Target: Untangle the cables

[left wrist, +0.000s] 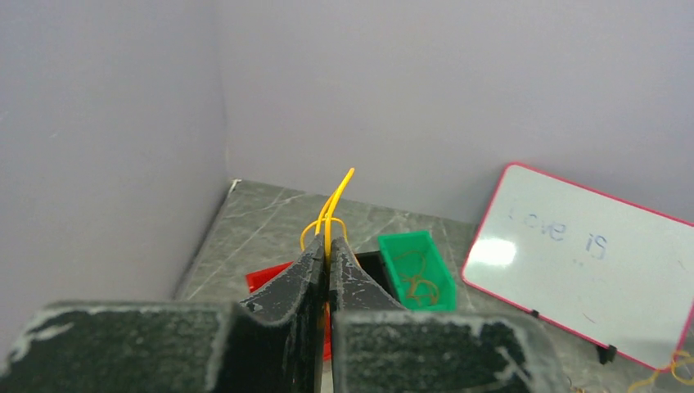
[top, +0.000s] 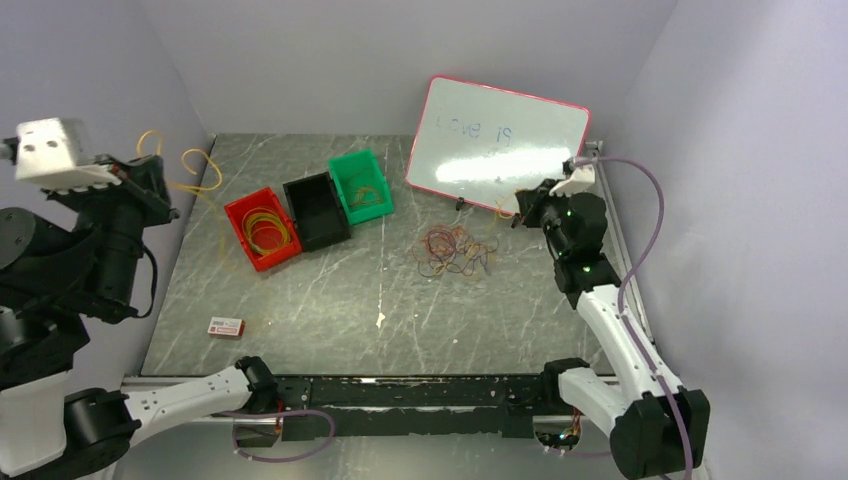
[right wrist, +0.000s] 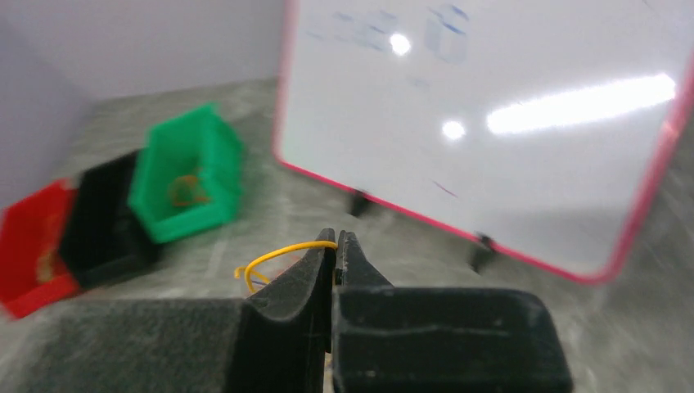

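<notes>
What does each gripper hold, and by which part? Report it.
Left gripper: yellow cable, pinched partway along, doubled strands rising past the tips. Right gripper: yellow strand, pinched at one end.

The right claw (right wrist: 335, 241) is sitting closed, fingers pressing together at the tips and pinching the end of a yellow cable (right wrist: 274, 255). The cable is curving out leftward in a loop above the grey table (right wrist: 409, 237). At left, a green bin (right wrist: 192, 217), black bin (right wrist: 102, 233) and red bin (right wrist: 29, 266) are standing side by side, blurred. A pink-framed whiteboard (right wrist: 491, 123) is standing behind, catching glare.
</notes>
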Robot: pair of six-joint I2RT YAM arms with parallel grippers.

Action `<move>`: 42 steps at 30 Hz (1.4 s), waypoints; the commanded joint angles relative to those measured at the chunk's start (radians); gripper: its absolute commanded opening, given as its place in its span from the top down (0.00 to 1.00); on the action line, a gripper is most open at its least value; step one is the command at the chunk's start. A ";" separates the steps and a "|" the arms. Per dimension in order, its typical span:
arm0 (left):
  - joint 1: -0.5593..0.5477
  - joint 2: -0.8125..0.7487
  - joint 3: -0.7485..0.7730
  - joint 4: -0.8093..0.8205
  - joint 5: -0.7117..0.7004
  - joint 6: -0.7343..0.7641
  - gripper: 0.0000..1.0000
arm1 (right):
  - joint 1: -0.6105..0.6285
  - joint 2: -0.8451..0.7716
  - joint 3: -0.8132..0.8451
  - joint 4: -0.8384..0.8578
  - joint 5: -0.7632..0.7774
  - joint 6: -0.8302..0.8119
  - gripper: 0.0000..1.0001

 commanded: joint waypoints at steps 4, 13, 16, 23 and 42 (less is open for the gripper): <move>-0.007 0.079 0.022 0.140 0.183 0.066 0.93 | 0.179 -0.066 0.205 -0.091 -0.193 0.000 1.00; -0.006 0.228 0.075 0.288 0.324 0.153 0.93 | 0.297 -0.063 0.213 -0.237 -0.216 0.032 1.00; -0.006 0.299 0.086 0.329 0.346 0.176 0.93 | 0.323 -0.033 0.146 -0.243 -0.231 0.053 0.99; 0.020 0.497 0.153 0.353 0.442 0.162 0.93 | 0.444 0.036 0.094 -0.329 -0.119 0.047 0.77; 0.228 0.719 0.271 0.434 0.631 0.163 0.93 | 0.477 -0.034 0.081 -0.402 0.029 0.013 0.47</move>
